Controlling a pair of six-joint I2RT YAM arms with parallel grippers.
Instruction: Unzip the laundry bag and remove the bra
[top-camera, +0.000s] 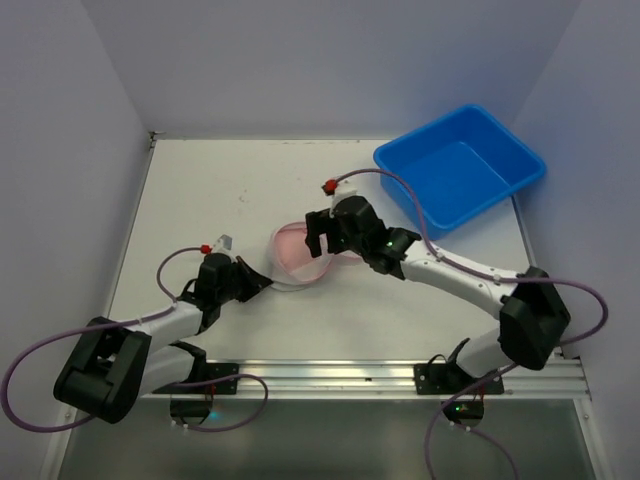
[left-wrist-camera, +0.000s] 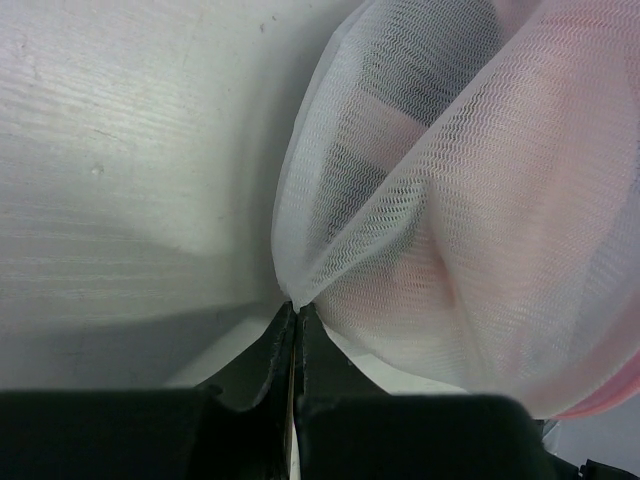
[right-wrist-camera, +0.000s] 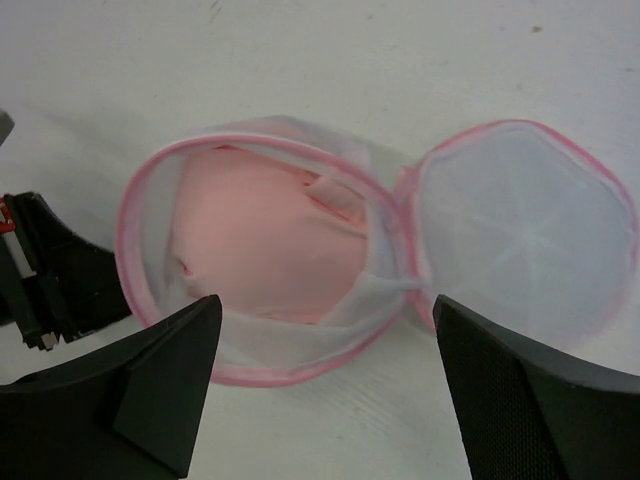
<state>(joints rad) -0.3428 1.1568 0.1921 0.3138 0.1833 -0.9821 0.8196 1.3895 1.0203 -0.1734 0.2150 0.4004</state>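
Observation:
The laundry bag (top-camera: 300, 256) is a round white mesh pouch with pink trim, lying at the table's middle. It is unzipped. In the right wrist view its disc lid flap (right-wrist-camera: 525, 225) lies folded out to the right of the open pouch (right-wrist-camera: 262, 352). The pink bra (right-wrist-camera: 255, 240) sits inside and shows through the opening. My left gripper (top-camera: 262, 283) is shut on a pinch of the bag's mesh (left-wrist-camera: 470, 210) at its near left side (left-wrist-camera: 297, 312). My right gripper (top-camera: 322, 232) is open and empty, its fingers spread just above the pouch (right-wrist-camera: 328, 302).
A blue tub (top-camera: 460, 165) stands at the back right of the white table (top-camera: 200, 200). The left gripper's black body (right-wrist-camera: 45, 270) shows at the left edge of the right wrist view, close beside the pouch.

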